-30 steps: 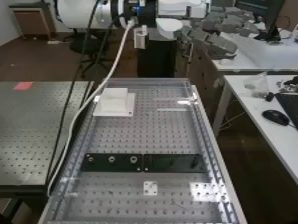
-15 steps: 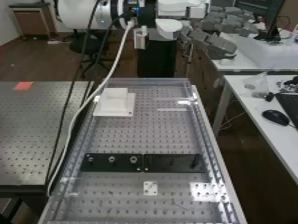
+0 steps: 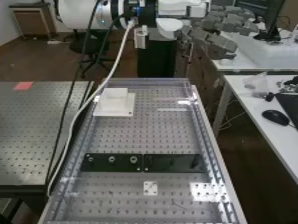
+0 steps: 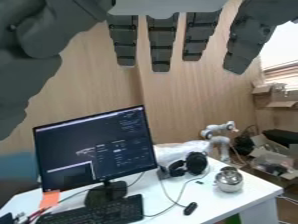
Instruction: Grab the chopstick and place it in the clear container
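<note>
The hand (image 4: 161, 42) is empty, fingers extended and spread wide, beyond the perforated bench (image 3: 156, 134) — chopstick location cannot be determined — a misjudged approach could drive fingertips into the surface

The high view looks down at a slant from above the near end of the perforated bench (image 3: 156, 135), facing along it, the hand (image 3: 216, 42) beyond. The wrist view looks from close behind the fingers (image 4: 161, 42) — out over a monitor (image 4: 96, 145) to a wood-grain wall (image 4: 176, 100). Both share the hand — any other overlap is unclear.
</note>
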`<control>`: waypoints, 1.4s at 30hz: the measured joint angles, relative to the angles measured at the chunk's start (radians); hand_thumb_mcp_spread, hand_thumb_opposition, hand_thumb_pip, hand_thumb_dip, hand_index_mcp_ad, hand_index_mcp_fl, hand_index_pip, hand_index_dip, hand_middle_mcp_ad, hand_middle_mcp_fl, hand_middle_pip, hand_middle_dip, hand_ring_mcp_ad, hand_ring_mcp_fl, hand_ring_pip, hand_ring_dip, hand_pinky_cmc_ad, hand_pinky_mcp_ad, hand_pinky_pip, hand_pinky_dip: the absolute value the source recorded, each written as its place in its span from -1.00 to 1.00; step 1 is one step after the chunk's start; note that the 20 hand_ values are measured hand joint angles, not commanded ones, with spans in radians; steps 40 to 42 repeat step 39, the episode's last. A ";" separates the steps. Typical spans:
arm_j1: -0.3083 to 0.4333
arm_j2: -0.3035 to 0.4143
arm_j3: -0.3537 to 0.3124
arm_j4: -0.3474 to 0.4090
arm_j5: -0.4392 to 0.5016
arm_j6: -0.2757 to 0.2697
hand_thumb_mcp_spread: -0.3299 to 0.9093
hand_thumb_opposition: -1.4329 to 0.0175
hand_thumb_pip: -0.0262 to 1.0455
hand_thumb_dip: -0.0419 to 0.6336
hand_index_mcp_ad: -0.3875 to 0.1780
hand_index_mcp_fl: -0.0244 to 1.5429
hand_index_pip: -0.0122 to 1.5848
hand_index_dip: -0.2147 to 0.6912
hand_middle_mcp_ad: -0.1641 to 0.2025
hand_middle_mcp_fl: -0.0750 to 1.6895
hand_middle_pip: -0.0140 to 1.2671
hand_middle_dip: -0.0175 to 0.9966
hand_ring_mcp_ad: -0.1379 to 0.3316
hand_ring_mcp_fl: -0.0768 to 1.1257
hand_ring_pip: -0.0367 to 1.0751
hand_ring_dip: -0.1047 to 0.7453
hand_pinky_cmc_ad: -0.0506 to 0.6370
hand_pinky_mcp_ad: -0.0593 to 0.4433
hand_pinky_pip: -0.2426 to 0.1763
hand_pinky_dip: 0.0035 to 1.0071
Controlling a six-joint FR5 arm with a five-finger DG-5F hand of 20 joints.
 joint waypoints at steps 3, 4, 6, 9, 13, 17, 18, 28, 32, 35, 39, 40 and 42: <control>0.000 0.000 -0.001 0.004 0.006 0.000 -0.20 0.14 -0.24 -0.89 0.06 -0.83 -0.92 -0.08 0.28 -0.83 -0.76 -0.47 0.12 -0.90 -0.79 -0.52 0.44 0.53 -0.51 -0.68; -0.001 0.001 -0.004 0.007 0.005 0.000 -0.20 0.14 -0.24 -0.89 0.06 -0.83 -0.92 -0.08 0.28 -0.83 -0.76 -0.47 0.12 -0.90 -0.78 -0.52 0.44 0.53 -0.51 -0.68; -0.003 0.005 -0.008 0.011 0.001 0.001 -0.20 0.15 -0.24 -0.89 0.05 -0.83 -0.92 -0.08 0.28 -0.83 -0.76 -0.47 0.12 -0.90 -0.79 -0.52 0.44 0.53 -0.51 -0.68; -0.005 0.008 -0.014 0.016 -0.004 0.002 -0.20 0.15 -0.24 -0.89 0.05 -0.83 -0.92 -0.08 0.28 -0.83 -0.76 -0.47 0.12 -0.90 -0.78 -0.52 0.44 0.53 -0.51 -0.68; -0.010 0.014 -0.024 0.022 0.002 0.003 -0.20 0.14 -0.24 -0.89 0.06 -0.83 -0.92 -0.08 0.28 -0.83 -0.76 -0.47 0.12 -0.90 -0.79 -0.52 0.44 0.53 -0.51 -0.68; -0.014 0.020 -0.036 0.028 -0.005 0.005 -0.20 0.14 -0.24 -0.89 0.06 -0.83 -0.92 -0.08 0.28 -0.83 -0.76 -0.47 0.12 -0.90 -0.79 -0.52 0.44 0.53 -0.51 -0.68; -0.014 0.021 -0.037 0.029 -0.008 0.005 -0.20 0.14 -0.24 -0.89 0.06 -0.83 -0.92 -0.08 0.28 -0.83 -0.76 -0.47 0.12 -0.90 -0.78 -0.52 0.44 0.54 -0.51 -0.68; -0.020 0.025 -0.042 0.020 -0.050 0.004 -0.20 0.14 -0.24 -0.89 0.06 -0.83 -0.92 -0.08 0.28 -0.83 -0.77 -0.47 0.12 -0.90 -0.79 -0.52 0.44 0.53 -0.51 -0.68; -0.019 0.027 -0.046 0.024 -0.069 0.003 -0.20 0.14 -0.24 -0.90 0.06 -0.86 -0.92 -0.08 0.28 -0.83 -0.76 -0.47 0.12 -0.90 -0.78 -0.52 0.44 0.53 -0.51 -0.68; -0.018 0.032 -0.053 0.031 -0.077 0.004 -0.20 0.14 -0.24 -0.89 0.06 -0.86 -0.92 -0.08 0.28 -0.83 -0.77 -0.47 0.12 -0.90 -0.79 -0.52 0.44 0.53 -0.51 -0.68; -0.017 0.033 -0.056 0.034 -0.069 0.004 -0.20 0.14 -0.24 -0.89 0.06 -0.86 -0.92 -0.08 0.28 -0.83 -0.77 -0.47 0.12 -0.90 -0.78 -0.52 0.44 0.53 -0.51 -0.68; -0.017 0.033 -0.056 0.034 -0.069 0.004 -0.20 0.14 -0.24 -0.89 0.06 -0.86 -0.92 -0.08 0.28 -0.83 -0.77 -0.47 0.12 -0.90 -0.78 -0.52 0.44 0.53 -0.51 -0.68; -0.017 0.033 -0.056 0.034 -0.069 0.004 -0.20 0.14 -0.24 -0.89 0.06 -0.86 -0.92 -0.08 0.28 -0.83 -0.77 -0.47 0.12 -0.90 -0.78 -0.52 0.44 0.53 -0.51 -0.68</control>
